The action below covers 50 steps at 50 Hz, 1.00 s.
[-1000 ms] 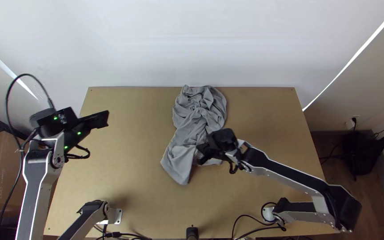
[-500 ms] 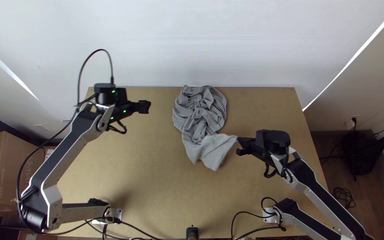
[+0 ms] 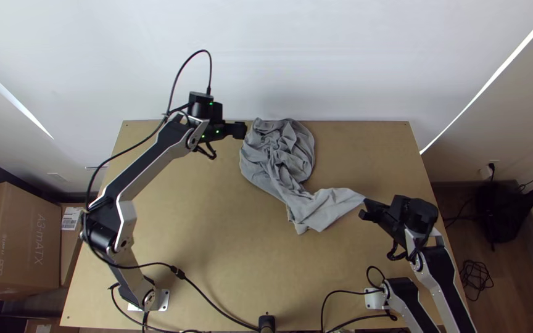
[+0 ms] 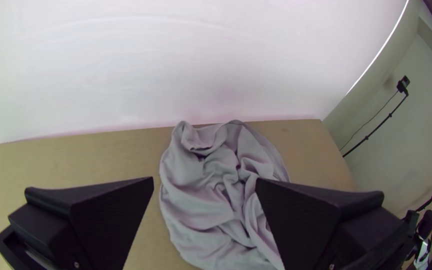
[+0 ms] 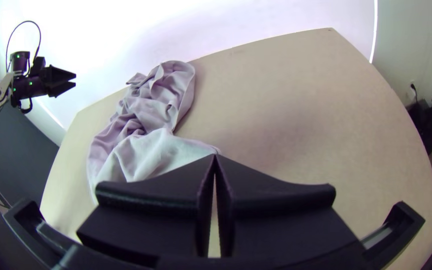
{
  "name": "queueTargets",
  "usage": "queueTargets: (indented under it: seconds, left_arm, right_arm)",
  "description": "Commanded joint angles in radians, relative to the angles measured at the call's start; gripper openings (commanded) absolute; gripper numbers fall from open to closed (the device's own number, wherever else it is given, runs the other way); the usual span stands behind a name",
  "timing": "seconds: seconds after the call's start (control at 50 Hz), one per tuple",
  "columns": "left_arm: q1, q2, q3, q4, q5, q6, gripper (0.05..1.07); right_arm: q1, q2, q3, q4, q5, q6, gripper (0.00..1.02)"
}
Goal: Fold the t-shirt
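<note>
The grey t-shirt [image 3: 277, 151] lies bunched at the upper middle of the top view, heaped in loose folds up to the far edge of the light wooden table [image 3: 205, 246], with a flatter tail running down and then out to the right, where its pointed corner meets my right gripper [image 3: 366, 208]. I have that corner pinched between the tips there; in the right wrist view my two black fingers [image 5: 276, 185] come together at their ends right on the cloth. My left gripper [image 3: 240, 131] is wide and holds nothing, up at the shirt's left side in the top view; through its own wrist view I see the heap between my spread fingers. My left arm [image 3: 149, 163] climbs from its base at lower left, bends at the elbow and slants up and right, its gripper aimed rightward. My right arm [image 3: 444, 280] comes up from the bottom edge at lower right, its gripper aimed up and left. At the left edge of the frame sits a cardboard box [image 3: 16, 259] with dark print on its sides; I can't tell what it holds. Just beside it is a white label [image 3: 71, 218] on another carton [image 3: 68, 250]. At the far right are a coil of black cable [image 3: 476, 279] on the floor and a white wall outlet [image 3: 486, 172].
</note>
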Motion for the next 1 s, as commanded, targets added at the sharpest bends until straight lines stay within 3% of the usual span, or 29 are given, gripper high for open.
queueTargets:
  seconds: [0.0, 0.36, 0.4, 0.52, 0.72, 0.98]
  left_arm:
    - [-0.021, 0.101, 0.132, -0.034, 0.000, -0.004, 1.03]
    - [-0.064, 0.429, 0.499, -0.096, 0.053, -0.058, 1.01]
    - [-0.070, 0.446, 0.502, -0.079, 0.053, -0.051, 0.96]
    - [-0.090, 0.486, 0.502, -0.059, 0.062, -0.051, 0.96]
    - [-0.148, 0.506, 0.502, -0.050, 0.065, -0.016, 1.01]
    - [-0.245, 0.532, 0.502, -0.027, 0.065, 0.019, 1.01]
  right_arm:
    - [-0.072, -0.039, -0.045, -0.001, -0.017, -0.007, 0.02]
    - [-0.236, -0.059, -0.080, 0.001, -0.016, 0.044, 0.02]
    - [-0.257, -0.055, -0.083, 0.001, -0.017, 0.049, 0.02]
    - [-0.304, -0.046, -0.092, 0.004, -0.017, 0.069, 0.02]
    - [-0.314, -0.054, -0.120, 0.001, -0.016, 0.112, 0.02]
    - [-0.339, -0.066, -0.128, -0.001, -0.016, 0.113, 0.02]
